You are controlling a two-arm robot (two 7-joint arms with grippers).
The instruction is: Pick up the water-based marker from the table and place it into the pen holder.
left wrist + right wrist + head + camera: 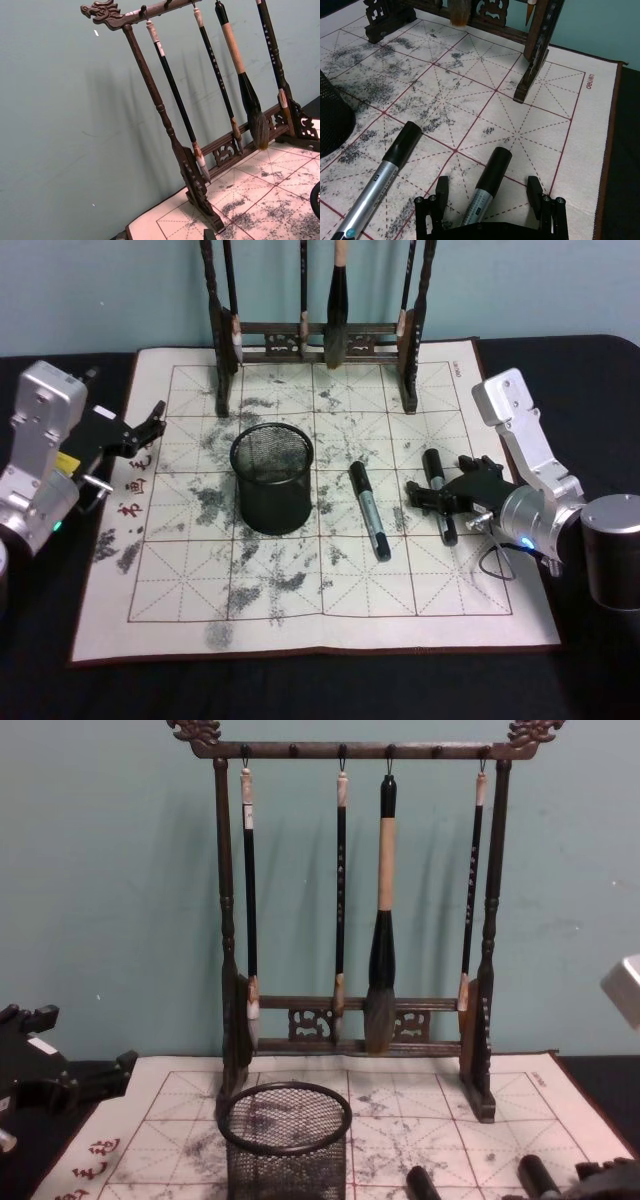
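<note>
Water-based marker (491, 172) between the right gripper's (488, 186) wide-open fingers (534, 188), touching neither

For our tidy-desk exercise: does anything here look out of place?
A grey, black-capped marker lies loose on the whitish red-gridded mat, not in the black mesh pen holder; the open right gripper straddles a second marker. Ink smudges blot the mat. The left gripper sits by its left edge.

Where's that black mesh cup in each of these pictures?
Head view: pen holder, left of centre.
Left wrist view: rim sliver at the picture's right edge.
Right wrist view: picture's left edge.
Chest view: bottom centre.
Shared landmark: brush rack behind it.
</note>
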